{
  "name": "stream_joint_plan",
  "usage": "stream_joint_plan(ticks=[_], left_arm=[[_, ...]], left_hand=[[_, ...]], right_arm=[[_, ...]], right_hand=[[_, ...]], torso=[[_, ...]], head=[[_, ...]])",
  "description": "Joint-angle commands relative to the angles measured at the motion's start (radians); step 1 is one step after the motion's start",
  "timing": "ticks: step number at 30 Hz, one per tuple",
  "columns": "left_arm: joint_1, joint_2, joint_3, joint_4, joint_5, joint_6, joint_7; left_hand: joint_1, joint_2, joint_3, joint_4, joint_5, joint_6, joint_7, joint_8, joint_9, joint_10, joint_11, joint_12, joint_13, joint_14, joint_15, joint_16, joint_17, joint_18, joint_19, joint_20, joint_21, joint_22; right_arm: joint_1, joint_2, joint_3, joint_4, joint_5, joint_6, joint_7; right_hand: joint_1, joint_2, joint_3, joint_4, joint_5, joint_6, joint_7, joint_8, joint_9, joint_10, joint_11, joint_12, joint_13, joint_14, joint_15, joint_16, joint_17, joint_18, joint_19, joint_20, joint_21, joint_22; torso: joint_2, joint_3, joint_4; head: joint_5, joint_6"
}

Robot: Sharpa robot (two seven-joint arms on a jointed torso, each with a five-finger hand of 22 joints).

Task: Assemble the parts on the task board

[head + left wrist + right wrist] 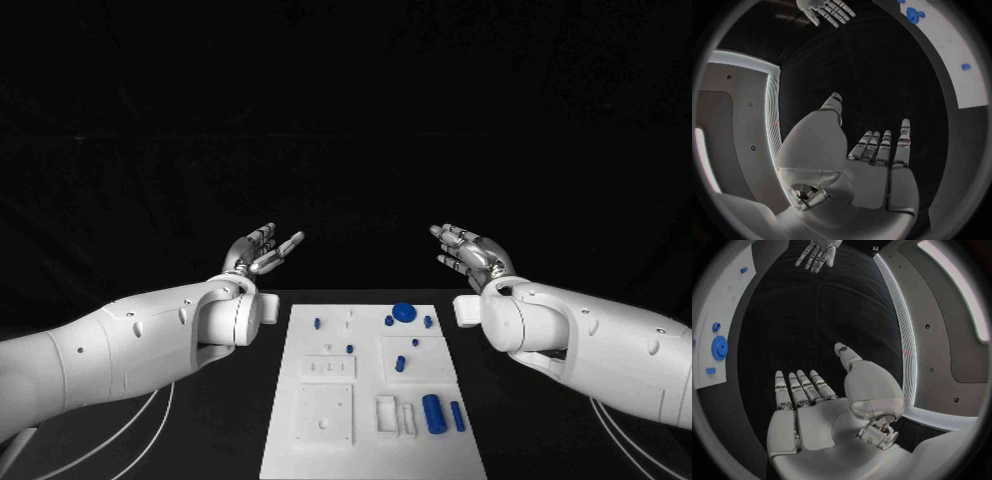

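Both hands hang above the black worktop (216, 420), raised beyond the far end of the board (368, 455) and touching nothing. The left hand (261, 252) is off the board's far left corner, palm turned inward, its fingers (887, 145) stretched out and slightly apart, holding nothing. The right hand (472, 255) mirrors it off the far right corner, palm facing the left hand, fingers (799, 390) straight, side by side with small gaps, thumb held out to the side; it too is empty. The two hands are well apart from each other.

The board lies flat in the middle of the worktop, between the two forearms, its long side running away from the robot. The blue parts rest on it. A round disc (404, 313) sits near the far edge, with a small piece (428, 321) just beside it. Two small pegs (408, 354) stand around the middle of the right half. Near the robot, a thick cylinder (433, 413) and a thinner bar (457, 416) lie side by side, beside a white block (387, 413). On the left half are white square plates (325, 413), one nearer and larger, one smaller (329, 367) beyond it.
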Motion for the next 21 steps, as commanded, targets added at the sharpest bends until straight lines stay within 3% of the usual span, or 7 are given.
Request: stream_joint_plan(ticks=[1,7,11,12,14,16,21], left_arm=[[0.027,0.019,-0.019,-0.048,0.031,0.114,-0.077],[0.048,0.031,-0.038,-0.083,0.037,0.135,-0.094],[0.048,0.031,-0.038,-0.083,0.037,0.135,-0.094],[0.048,0.031,-0.038,-0.083,0.037,0.135,-0.094],[0.048,0.019,-0.037,-0.074,0.025,0.198,-0.078],[0.048,0.012,-0.038,-0.068,0.015,0.212,-0.08],[0.049,-0.01,-0.038,-0.042,-0.011,0.237,-0.087]], left_hand=[[0.047,0.002,0.001,0.014,0.007,0.017,0.006,0.005,0.002,0.024,0.006,0.005,0.003,0.02,0.004,0.005,0.002,0.022,0.024,0.009,0.007,0.003],[0.029,0.04,-0.005,-0.032,0.003,0.055,0.03,0.006,0.004,0.082,0.03,0.008,0.006,0.061,0.01,0.007,0.004,0.034,0.048,0.008,0.011,0.005],[0.021,0.092,-0.028,-0.106,0.003,0.184,0.06,0.017,0.012,0.241,0.062,0.018,0.013,0.254,0.028,0.024,0.015,0.051,0.21,0.009,0.053,0.023],[0.034,0.108,-0.03,-0.13,0.01,0.273,0.079,0.027,0.017,0.376,0.079,0.027,0.019,0.399,0.043,0.047,0.022,0.065,0.276,0.004,0.084,0.035],[0.038,0.125,-0.046,-0.159,0.014,0.323,0.085,0.021,0.018,0.445,0.085,0.023,0.022,0.496,0.047,0.042,0.025,0.069,0.307,-0.004,0.103,0.037],[0.062,0.148,-0.057,-0.203,0.043,0.471,0.082,0.031,0.026,0.667,0.08,0.034,0.029,0.693,0.051,0.083,0.039,0.04,0.402,-0.071,0.161,0.056],[0.103,0.177,-0.063,-0.24,0.041,0.688,0.074,0.041,0.039,0.831,0.055,0.037,0.032,0.911,-0.027,0.143,0.069,-0.024,0.553,-0.188,0.267,0.099]], right_arm=[[0.021,0.011,-0.001,-0.052,-0.058,0.242,-0.146],[0.051,0.024,-0.001,-0.12,-0.079,0.354,-0.22],[0.059,0.027,-0.002,-0.137,-0.084,0.383,-0.239],[0.059,0.027,-0.002,-0.139,-0.084,0.386,-0.241],[0.059,0.031,-0.002,-0.185,-0.396,0.337,-0.172],[0.059,0.035,-0.001,-0.194,-0.531,0.319,-0.161],[0.059,0.043,-0.001,-0.2,-0.753,0.293,-0.155]], right_hand=[[0.12,0.003,-0.057,-0.03,0.008,0.036,0.044,0.008,0.004,0.033,0.006,0.007,0.003,0.036,0.003,0.008,0.003,0.03,0.043,0.007,0.009,0.005],[0.212,-0.018,-0.045,-0.1,0.006,0.159,0.034,0.017,0.01,0.164,0.006,0.013,0.009,0.193,0.023,0.02,0.012,0.053,0.277,-0.009,0.054,0.027],[0.239,-0.023,-0.032,-0.126,-0.009,0.353,0.019,0.029,0.02,0.492,-0.012,0.047,0.025,0.565,-0.004,0.051,0.04,0.048,0.494,-0.046,0.105,0.04],[0.237,-0.025,-0.023,-0.131,-0.012,0.409,0.015,0.027,0.021,0.563,-0.021,0.041,0.027,0.629,-0.018,0.046,0.04,0.042,0.532,-0.061,0.117,0.039],[0.233,-0.032,-0.002,-0.141,-0.012,0.487,0.012,0.028,0.024,0.605,-0.034,0.033,0.026,0.683,-0.032,0.037,0.04,0.028,0.577,-0.084,0.125,0.036],[0.21,-0.042,0.055,-0.157,-0.015,0.645,0.001,0.036,0.033,0.688,-0.063,0.034,0.027,0.789,-0.068,0.042,0.048,0.011,0.668,-0.131,0.148,0.037],[0.206,-0.061,0.085,-0.165,-0.008,0.715,-0.01,0.04,0.037,0.789,-0.1,0.036,0.028,0.951,-0.131,0.071,0.085,0.013,0.809,-0.197,0.212,0.059]], torso=[[0.0,0.0002,-0.0001],[0.0,0.0002,-0.0001],[0.0,0.0002,-0.0001],[0.0,0.0002,-0.0001],[0.001,-0.0003,0.0031],[0.001,-0.001,0.0029],[0.006,-0.0017,0.0039]], head=[[0.0,0.0],[0.0,0.0],[0.0,0.0],[0.0,0.0],[0.009,-0.025],[0.01,-0.027],[0.012,-0.026]])
